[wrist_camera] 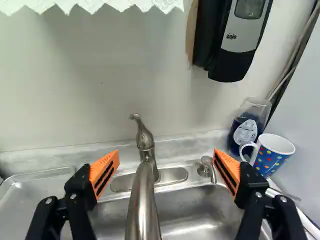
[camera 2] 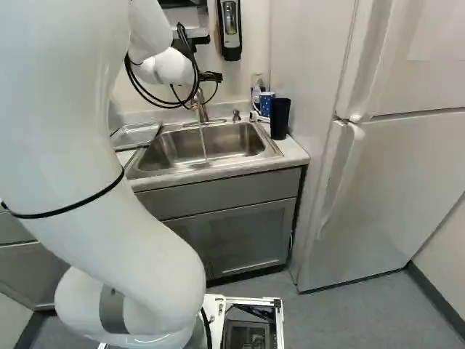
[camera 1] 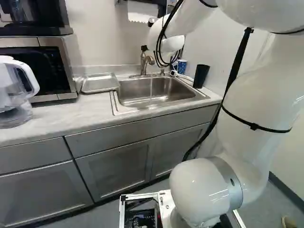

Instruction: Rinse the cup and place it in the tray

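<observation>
So the brushed-metal faucet [wrist_camera: 144, 195] at the back of the steel sink [camera 1: 166, 89] is my reference point here. Looks like a thin stream of water [camera 2: 204, 144] is coming out of it, so I'd say the tap part is sorted and the rinse itself hasn't started. The black hand with orange pads [wrist_camera: 166, 158] is released, fingers spread wide either side of the faucet in the wrist view, nothing gripped.

The white and blue mug with coloured dots [wrist_camera: 272, 154] is standing upright on the worktop [camera 1: 57, 116], off to the robot's right of the faucet, handle facing back toward it. I'm assuming that's the cup in question, though there's a tall black tumbler [camera 2: 280, 118] even further right of the faucet. The silver metal tray [camera 1: 99, 82] is on the other side, left of the faucet.

IMO we're at the fetch-the-cup stage. Next move: back the fingers clear of the faucet without clipping it, swing right, get low and close on the mug. It's a tight spot, with a clear bottle of blue liquid [wrist_camera: 244, 134] right by it, so come in carefully. Then bring it under the stream.
</observation>
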